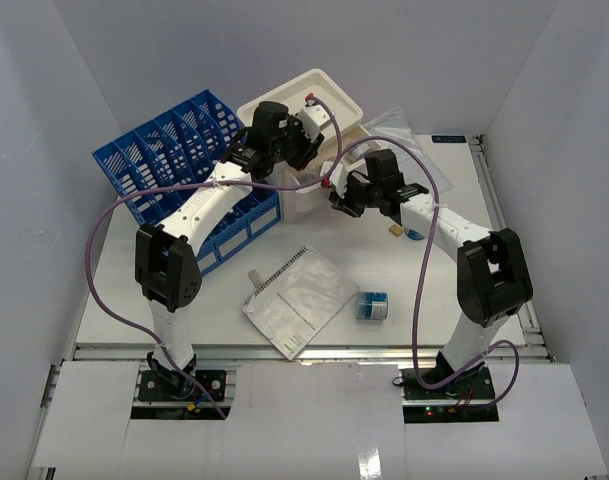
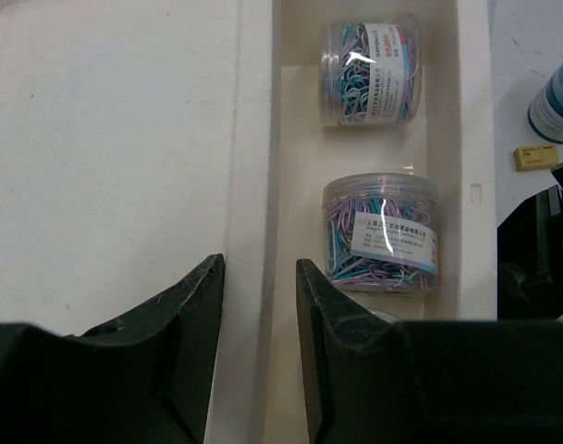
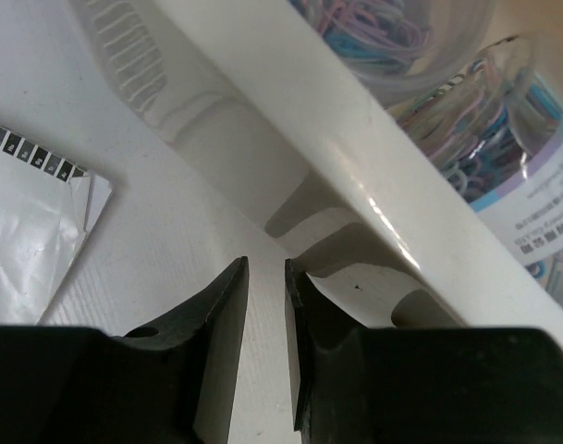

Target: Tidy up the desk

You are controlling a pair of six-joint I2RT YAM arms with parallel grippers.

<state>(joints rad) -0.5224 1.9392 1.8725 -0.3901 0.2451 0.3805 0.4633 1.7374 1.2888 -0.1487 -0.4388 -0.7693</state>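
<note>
The surface (image 1: 224, 320) fills the middle of the booth, running from the arms' bases at 6 o'clock to the back wall at 12, with metal rails along its near and 3 o'clock edges. At 12 sits a white drawer box (image 1: 319, 92), its drawer (image 2: 472, 139) pulled open with three jars of paper clips (image 2: 383, 231) lying inside. The left claw (image 2: 260, 268) stands half-wide astride the box's top front edge; whether it pinches that edge I cannot tell. The right claw (image 3: 265, 266) is narrow, with nothing seen between its tips, tucked low against the drawer's outer lip.

From where I stand the worry is the crowding at 12; both wrists and their purple cables meet over one light box. A sideways pull from either could skew or tip it and set the jars rolling; the low claw might snag under the lip.

A blue file rack (image 1: 154, 155) hems in 10 o'clock; a clear bag (image 1: 394, 122) lies at 1. A flat zip pouch (image 1: 299, 298) and a small tub (image 1: 372, 305) lie near 6. The roomiest bare stretch looks to be around 4 o'clock, though the rails there leave little margin.
</note>
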